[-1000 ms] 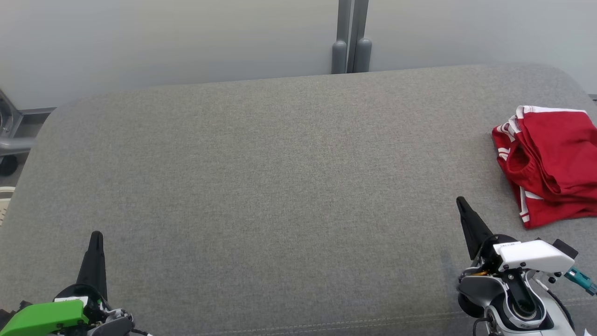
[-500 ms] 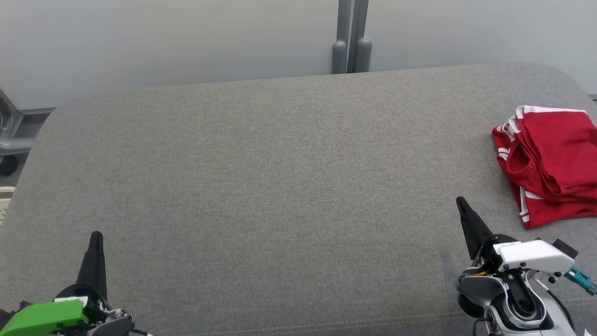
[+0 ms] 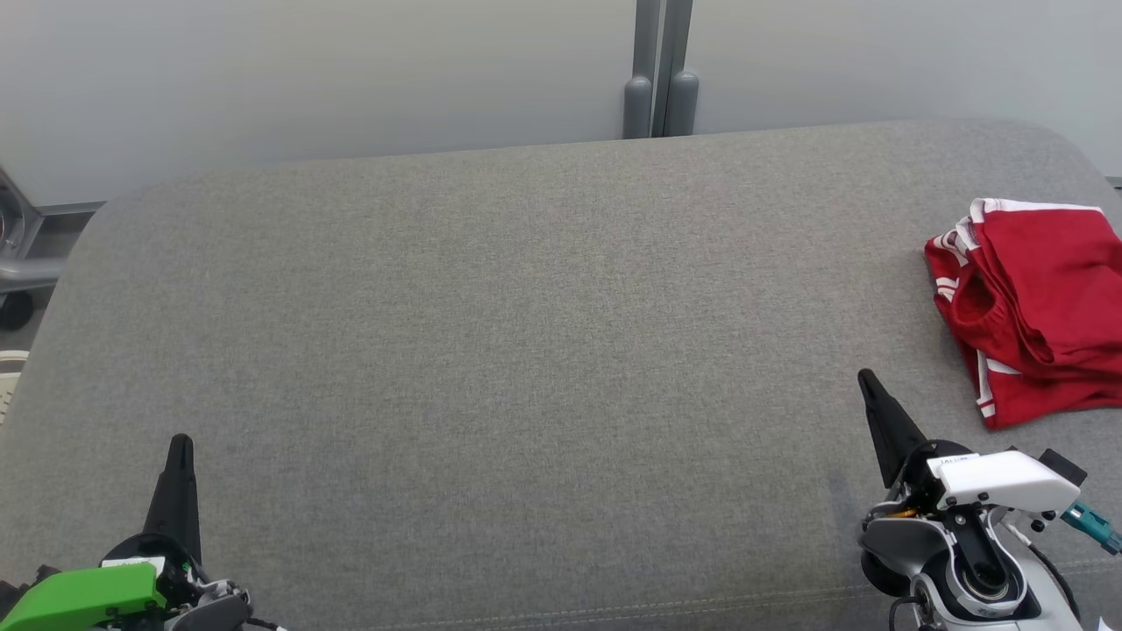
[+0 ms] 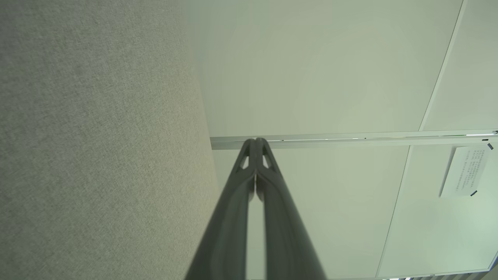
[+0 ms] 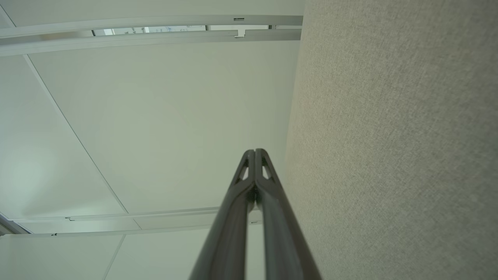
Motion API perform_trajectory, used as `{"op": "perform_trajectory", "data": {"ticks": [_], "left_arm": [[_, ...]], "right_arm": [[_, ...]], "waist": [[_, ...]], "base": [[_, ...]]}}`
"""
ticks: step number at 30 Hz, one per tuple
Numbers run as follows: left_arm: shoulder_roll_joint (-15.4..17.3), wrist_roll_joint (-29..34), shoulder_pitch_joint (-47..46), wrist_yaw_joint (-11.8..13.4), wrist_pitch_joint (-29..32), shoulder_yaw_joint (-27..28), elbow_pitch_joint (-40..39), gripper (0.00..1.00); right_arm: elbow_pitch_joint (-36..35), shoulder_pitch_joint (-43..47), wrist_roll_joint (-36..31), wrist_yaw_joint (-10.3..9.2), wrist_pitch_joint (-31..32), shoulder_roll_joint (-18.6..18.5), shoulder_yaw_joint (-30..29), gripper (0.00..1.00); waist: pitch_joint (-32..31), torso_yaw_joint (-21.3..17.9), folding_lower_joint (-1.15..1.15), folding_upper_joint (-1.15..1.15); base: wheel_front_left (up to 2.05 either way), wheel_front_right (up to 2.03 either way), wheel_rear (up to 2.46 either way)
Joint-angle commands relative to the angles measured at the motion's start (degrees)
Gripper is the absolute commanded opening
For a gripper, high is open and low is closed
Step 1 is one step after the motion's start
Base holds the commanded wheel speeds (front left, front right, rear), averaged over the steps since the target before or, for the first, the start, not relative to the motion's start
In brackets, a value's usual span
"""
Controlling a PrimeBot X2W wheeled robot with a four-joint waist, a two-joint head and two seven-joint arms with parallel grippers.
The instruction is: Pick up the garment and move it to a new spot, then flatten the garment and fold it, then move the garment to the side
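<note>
One garment [image 3: 1043,307] lies on the table [image 3: 526,350]: a red piece with white trim, folded into a rough, layered bundle. It sits far over on the right, about midway between the near and far edges, and its right part runs past the picture's border, so where it ends against the table's right edge cannot be told.

There are two grippers, both low at the near edge and both empty. The left gripper [image 3: 180,447], with a green housing, is at the near left. The right gripper [image 3: 869,381], with a white housing, is at the near right, near the garment's near left corner but apart from it. On each the jaws are pressed together into a single dark point. The left wrist view shows the left gripper [image 4: 255,142] with its two fingers meeting at the tip, and the right wrist view shows the same of the right gripper [image 5: 255,151].

The table is covered in plain grey woven fabric, with rounded far corners and a stitched seam along the near edge. From the garment leftward the whole cloth top is open.

Behind the far edge stands a pale wall [image 3: 307,79], with two grey posts [image 3: 662,70] side by side near the middle. Beyond the left edge are a grey metal tube frame [image 3: 22,272] and a dark wheel [image 3: 13,311]. In the left wrist view one sheet of paper [image 4: 465,171] is fixed to a pale panel; its print is too small to read.
</note>
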Motion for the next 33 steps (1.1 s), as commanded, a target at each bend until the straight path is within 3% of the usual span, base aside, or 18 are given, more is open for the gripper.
{"op": "perform_trajectory", "data": {"ticks": [1,33], "left_arm": [[-0.02,0.26,-0.68,-0.11,0.09,0.16,-0.09,0.00],[-0.08,0.29,-0.70,-0.11,0.23,0.26,-0.09,0.00]], "right_arm": [[-0.08,-0.45,-0.29,0.02,0.21,-0.03,-0.14,0.00],[-0.06,-0.46,-0.45,0.02,0.42,0.09,-0.35,0.00]], "waist": [[0.00,0.00,0.00,0.00],[0.00,0.00,0.00,0.00]], "base": [[0.00,0.00,0.00],[0.00,0.00,0.00]]}}
